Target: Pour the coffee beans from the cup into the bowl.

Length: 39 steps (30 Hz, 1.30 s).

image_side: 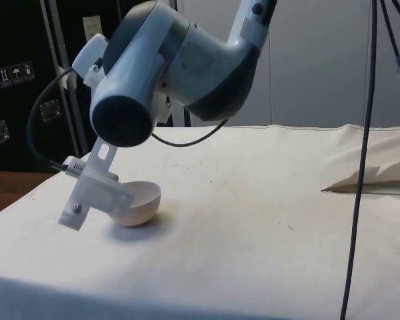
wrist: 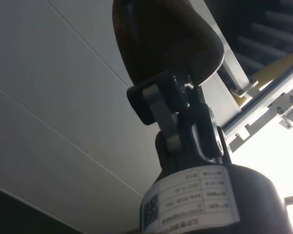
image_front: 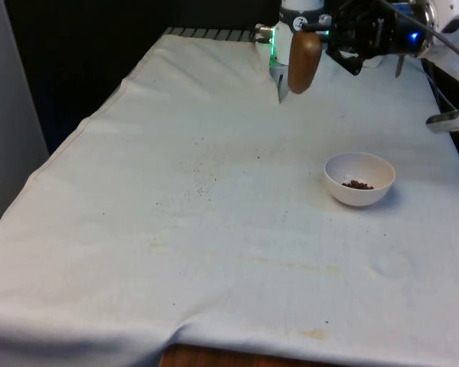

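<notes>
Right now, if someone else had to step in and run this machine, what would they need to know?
Gripper: shut on the brown cup, held high over the far end of the table, turned sideways in the front view.
Bowl: white, on the cloth towards the front view's right, with a few coffee beans in it.
Done: some beans are in the bowl, so pouring seems to have happened.
Left: whether the cup is empty cannot be told; check it, then set the cup down. Dark specks lie scattered on the cloth.
</notes>
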Tool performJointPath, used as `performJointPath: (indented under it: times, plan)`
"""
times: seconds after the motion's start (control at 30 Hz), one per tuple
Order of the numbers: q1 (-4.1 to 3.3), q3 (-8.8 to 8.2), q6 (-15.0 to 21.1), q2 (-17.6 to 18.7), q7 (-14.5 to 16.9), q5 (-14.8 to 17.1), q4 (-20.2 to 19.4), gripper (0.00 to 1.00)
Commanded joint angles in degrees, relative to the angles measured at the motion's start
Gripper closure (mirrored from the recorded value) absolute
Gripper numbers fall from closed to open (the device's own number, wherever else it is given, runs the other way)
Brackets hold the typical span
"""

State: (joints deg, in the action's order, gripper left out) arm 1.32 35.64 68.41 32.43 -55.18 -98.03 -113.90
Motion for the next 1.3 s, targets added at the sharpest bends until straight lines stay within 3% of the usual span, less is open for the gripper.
performJointPath:
  times: [0.0, 0.1, 0.13, 0.17, 0.2, 0.4, 0.43, 0.47, 0.67, 0.7, 0.73, 0.77, 0.97, 1.0, 1.03, 1.23, 1.27]
  plan:
    - [0.80, 0.23, 1.4, -1.1, 0.6, 0.3, -0.9, 1.00]
    - [0.97, -0.23, 1.9, -2.2, 0.7, 0.9, -1.5, 1.00]
    - [0.29, -0.63, 0.8, -1.5, 0.3, 0.6, -1.0, 1.00]
    - [1.03, -0.40, 2.1, -2.6, 0.9, 1.1, -1.8, 1.00]
    - [1.15, -0.80, 2.6, -3.4, 1.0, 1.5, -2.2, 1.00]
    - [1.38, -2.06, 4.1, -6.0, 1.2, 3.0, -3.9, 1.00]
    - [0.69, -2.58, 2.9, -5.4, 0.7, 2.8, -3.4, 1.00]
    - [1.38, -2.29, 4.3, -6.4, 1.2, 3.3, -4.1, 1.00]
    - [1.60, -3.32, 5.7, -8.7, 1.3, 5.2, -5.6, 1.00]
    - [1.60, -3.50, 6.0, -9.1, 1.4, 5.5, -5.8, 1.00]
    - [0.92, -4.07, 4.9, -8.5, 0.9, 5.3, -5.4, 1.00]
    - [1.55, -3.95, 6.5, -9.8, 1.5, 6.3, -6.1, 1.00]
    - [1.43, -5.04, 8.2, -11.7, 2.2, 8.8, -7.0, 1.00]
    - [0.92, -5.27, 7.0, -11.2, 1.6, 8.4, -6.6, 1.00]
    - [1.43, -5.10, 8.4, -12.0, 2.2, 9.2, -7.0, 1.00]
    - [1.49, -5.50, 9.5, -12.8, 2.2, 11.7, -7.1, 1.00]
    - [0.92, -5.73, 8.2, -12.3, 1.8, 11.3, -6.7, 1.00]
